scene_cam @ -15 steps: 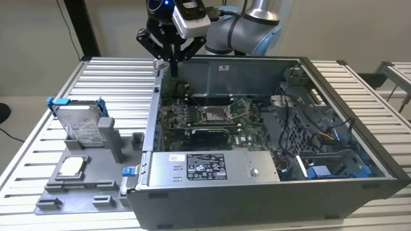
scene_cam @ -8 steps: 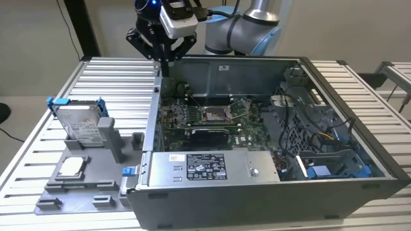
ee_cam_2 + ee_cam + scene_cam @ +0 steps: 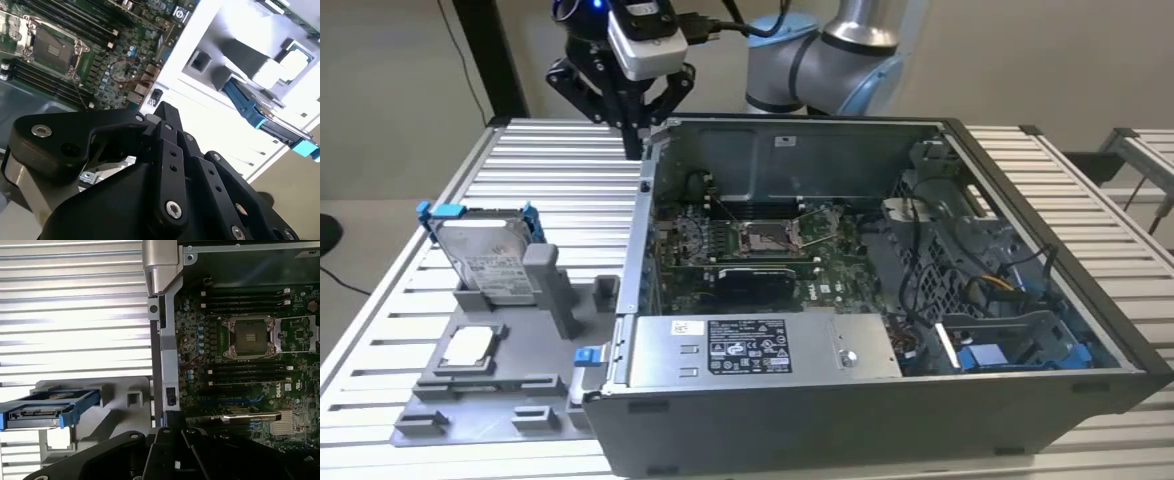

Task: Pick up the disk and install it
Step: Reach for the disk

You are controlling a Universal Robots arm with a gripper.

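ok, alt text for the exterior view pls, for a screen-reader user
The gripper, shut and empty, hovers at the far corner of an open computer case on a slatted table. On the exterior view's left, the disk stands propped in a grey fixture, apart from the gripper.

1 robot arm [image 3: 834, 55] carries 1 pair of jaws and 1 pale camera housing [image 3: 644, 35]. Just beside the jaws stands 1 open computer case [image 3: 854, 150]. It holds 1 motherboard [image 3: 707, 240] with 1 processor socket [image 3: 765, 237], and 1 labelled power supply box [image 3: 747, 345]. Well apart from the jaws lies 1 grey fixture tray [image 3: 507, 385]. It bears 1 disk [image 3: 487, 255] in 1 blue frame [image 3: 443, 211], and 1 small square chip [image 3: 474, 343].
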